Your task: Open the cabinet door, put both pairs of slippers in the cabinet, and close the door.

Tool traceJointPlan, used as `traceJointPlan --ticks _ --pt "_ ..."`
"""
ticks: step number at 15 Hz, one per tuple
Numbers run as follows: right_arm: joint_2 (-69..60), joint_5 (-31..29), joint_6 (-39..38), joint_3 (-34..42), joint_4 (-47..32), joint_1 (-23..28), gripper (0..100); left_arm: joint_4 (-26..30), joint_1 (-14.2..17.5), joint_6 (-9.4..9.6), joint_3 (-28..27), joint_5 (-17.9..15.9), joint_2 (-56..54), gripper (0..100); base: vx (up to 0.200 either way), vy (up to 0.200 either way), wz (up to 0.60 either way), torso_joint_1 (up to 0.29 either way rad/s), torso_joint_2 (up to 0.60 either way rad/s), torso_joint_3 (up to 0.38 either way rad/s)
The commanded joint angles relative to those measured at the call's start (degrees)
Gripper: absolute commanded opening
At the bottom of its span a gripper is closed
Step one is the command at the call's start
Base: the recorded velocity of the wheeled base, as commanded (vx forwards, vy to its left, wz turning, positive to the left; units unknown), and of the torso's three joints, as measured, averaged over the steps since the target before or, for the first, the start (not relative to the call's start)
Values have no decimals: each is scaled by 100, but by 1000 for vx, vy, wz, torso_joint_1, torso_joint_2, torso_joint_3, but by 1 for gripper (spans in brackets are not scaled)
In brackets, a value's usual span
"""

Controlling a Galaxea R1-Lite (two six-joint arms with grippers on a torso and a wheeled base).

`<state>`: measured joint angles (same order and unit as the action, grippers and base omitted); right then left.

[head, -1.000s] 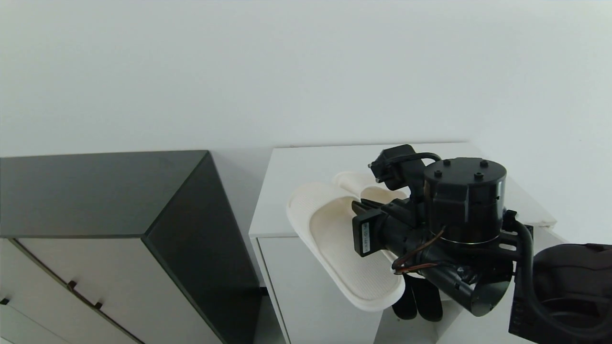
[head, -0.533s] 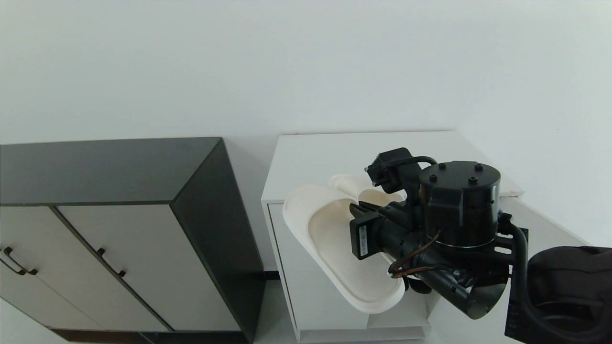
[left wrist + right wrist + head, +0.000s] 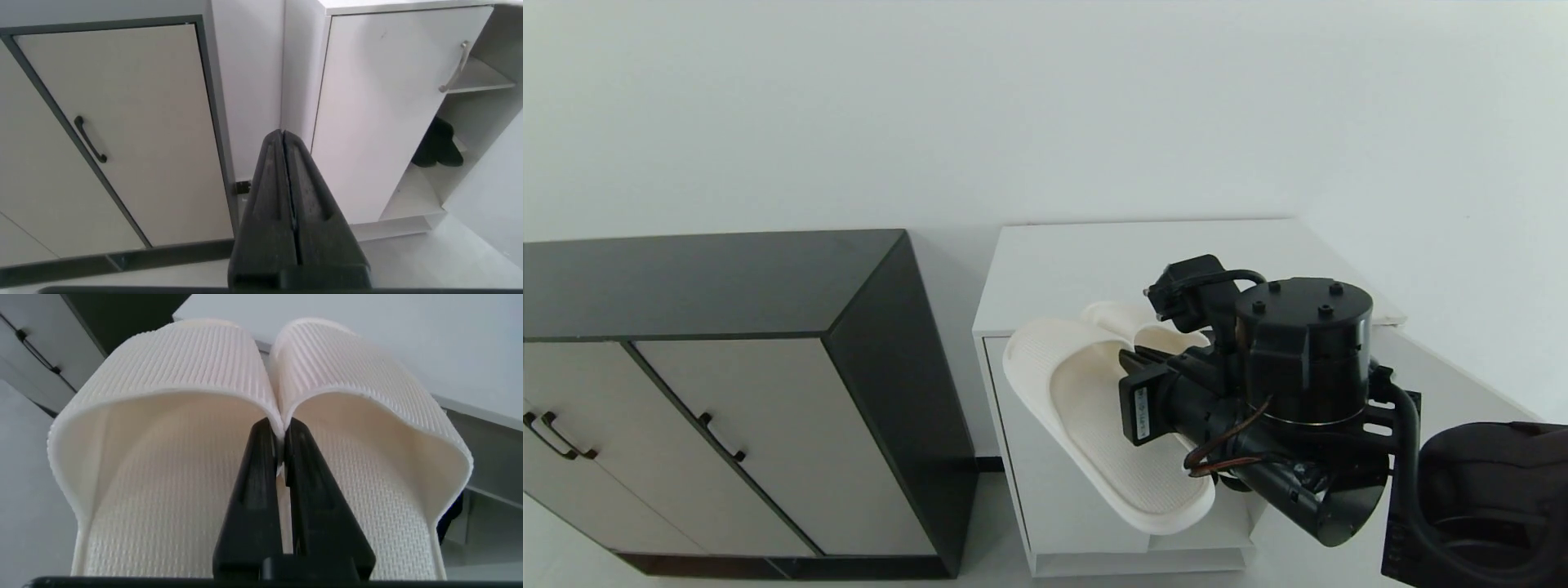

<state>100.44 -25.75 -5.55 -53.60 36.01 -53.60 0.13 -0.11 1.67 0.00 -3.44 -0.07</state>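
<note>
A pair of white slippers point(image 3: 1094, 408) hangs in front of the white cabinet point(image 3: 1094, 253), pressed side by side. My right gripper point(image 3: 283, 437) is shut on their inner edges point(image 3: 245, 400). In the left wrist view the cabinet's left door point(image 3: 384, 106) is closed, and the side to its right stands open. A pair of black slippers point(image 3: 441, 145) lies on a low shelf inside. My left gripper point(image 3: 283, 143) is shut with nothing in it, low and facing the gap between the two cabinets.
A dark cabinet point(image 3: 711, 278) with beige doors and black handles point(image 3: 90, 139) stands left of the white one, a narrow gap between them. The white cabinet's open door point(image 3: 1388, 318) swings out at the right. A plain wall is behind.
The whole head picture has shifted, so the camera moved: more of both cabinet fronts and the floor shows now. My right gripper keeps its hold on the white slippers.
</note>
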Motion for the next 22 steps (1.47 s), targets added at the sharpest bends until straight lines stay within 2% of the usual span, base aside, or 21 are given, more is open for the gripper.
traceJointPlan --ticks 1,9,22 --pt "20 -1 1 -1 2 -1 0 -5 2 0 0 1 7 0 0 0 0 0 0 0" --pt "20 -1 10 -1 2 8 0 -5 2 0 0 1 7 0 0 0 0 0 0 0" --pt "-314 -9 36 139 46 -107 0 4 2 9 0 1 7 0 0 -200 0 3 3 2"
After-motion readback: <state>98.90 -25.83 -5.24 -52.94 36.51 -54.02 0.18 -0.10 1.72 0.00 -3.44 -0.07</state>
